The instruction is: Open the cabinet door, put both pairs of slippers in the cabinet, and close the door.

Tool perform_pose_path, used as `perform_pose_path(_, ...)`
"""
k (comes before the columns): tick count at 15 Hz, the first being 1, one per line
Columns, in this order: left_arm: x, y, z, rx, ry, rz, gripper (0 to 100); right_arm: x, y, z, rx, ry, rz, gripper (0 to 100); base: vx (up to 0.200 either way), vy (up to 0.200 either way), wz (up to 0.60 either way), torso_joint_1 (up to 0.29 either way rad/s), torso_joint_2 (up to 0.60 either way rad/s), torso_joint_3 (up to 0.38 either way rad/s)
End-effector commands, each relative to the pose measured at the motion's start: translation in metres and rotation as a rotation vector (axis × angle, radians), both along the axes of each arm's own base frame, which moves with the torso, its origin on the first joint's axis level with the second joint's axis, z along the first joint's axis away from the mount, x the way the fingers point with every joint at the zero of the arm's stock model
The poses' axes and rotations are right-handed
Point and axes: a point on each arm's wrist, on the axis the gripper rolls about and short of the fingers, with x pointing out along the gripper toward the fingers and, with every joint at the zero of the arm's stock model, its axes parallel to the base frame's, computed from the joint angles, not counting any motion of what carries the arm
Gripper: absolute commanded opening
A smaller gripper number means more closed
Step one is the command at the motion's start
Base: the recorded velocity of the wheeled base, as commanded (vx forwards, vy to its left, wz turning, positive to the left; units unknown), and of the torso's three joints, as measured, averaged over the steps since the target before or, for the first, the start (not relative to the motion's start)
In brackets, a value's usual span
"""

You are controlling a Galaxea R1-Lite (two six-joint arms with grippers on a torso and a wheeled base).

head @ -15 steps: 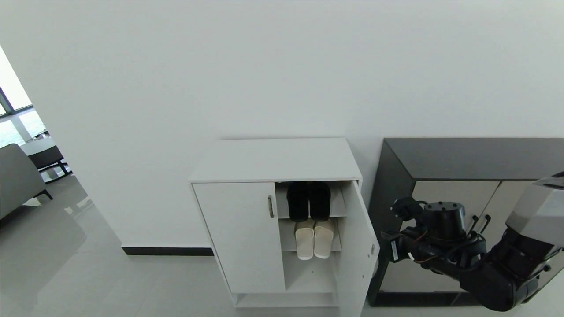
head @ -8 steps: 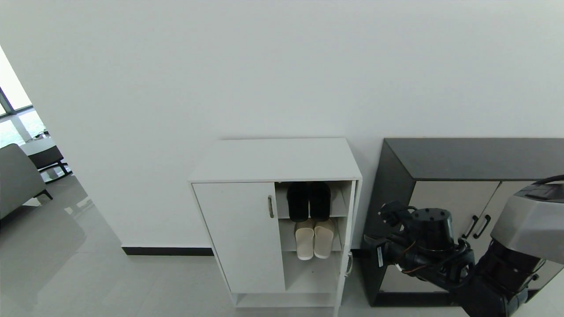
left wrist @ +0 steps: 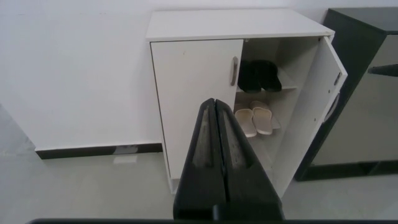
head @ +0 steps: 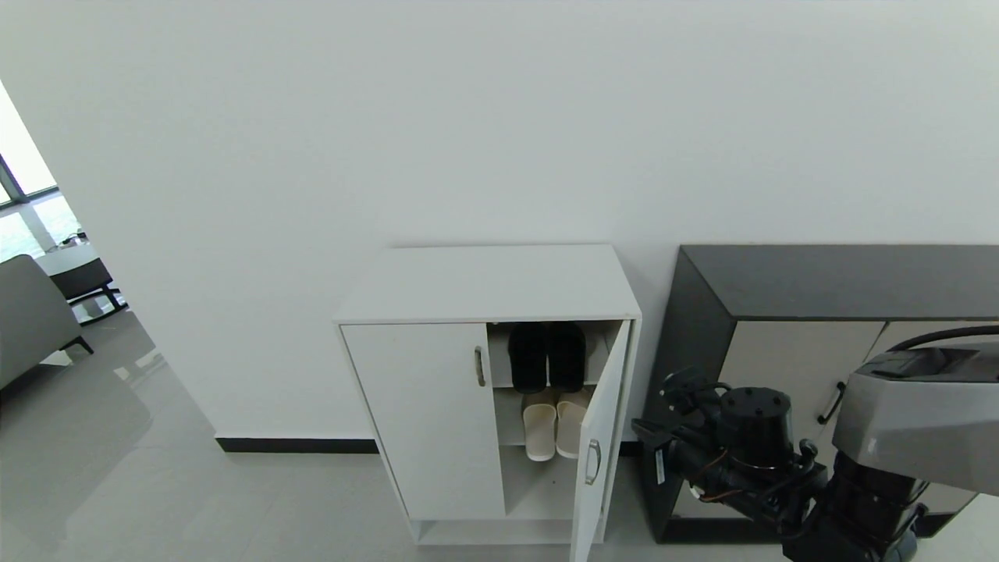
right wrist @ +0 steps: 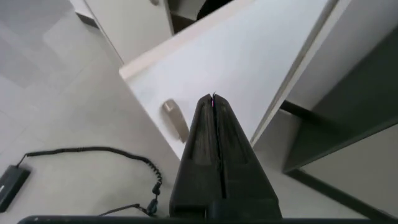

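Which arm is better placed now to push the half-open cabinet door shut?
The right. The right gripper, shut, is close beside the outer face of the door, near its handle. The left gripper, also shut, is farther off, facing the cabinet front.

The white two-door wooden cabinet stands on the grey tiled floor with its back to the white wall. The black low sideboard is just beside it on the right. Its left door lies flush with the front, while its right door stands partway open. Inside, the pair of black slippers lies on the upper shelf, and the pair of cream slippers on the shelf directly below. The right claw is at the open door's outer face, just beside its metal handle; whether it touches cannot be told. The left claw is in front of the cabinet, well apart from it.
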Motion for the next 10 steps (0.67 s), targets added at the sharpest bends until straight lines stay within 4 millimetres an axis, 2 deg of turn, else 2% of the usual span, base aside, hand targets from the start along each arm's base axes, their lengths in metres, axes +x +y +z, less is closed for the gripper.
perform_pose_path(1,0.0,0.0,0.0,0.001,0.002,0.0,0,-0.005,-0.001,-0.007,0.0,0.015,0.023,0,0.0,0.0,0.0,0.0,0.0,0.0)
perform_pose_path(4,0.0,0.0,0.0,0.001,0.002,0.0,0,-0.014,-0.014,-0.011,0.074,0.004,0.184,0,0.2,0.0,0.0,0.001,0.0,0.001)
perform_pose_path(7,0.0,0.0,0.0,0.001,0.002,0.0,0,-0.013,-0.02,-0.019,0.066,0.034,0.198,0,0.2,0.0,0.0,0.006,0.0,0.001)
perform_pose_path(10,0.0,0.0,0.0,0.001,0.002,0.0,0,-0.014,-0.02,-0.028,0.027,0.041,0.217,0,0.0,0.0,0.0,0.0,0.0,0.0)
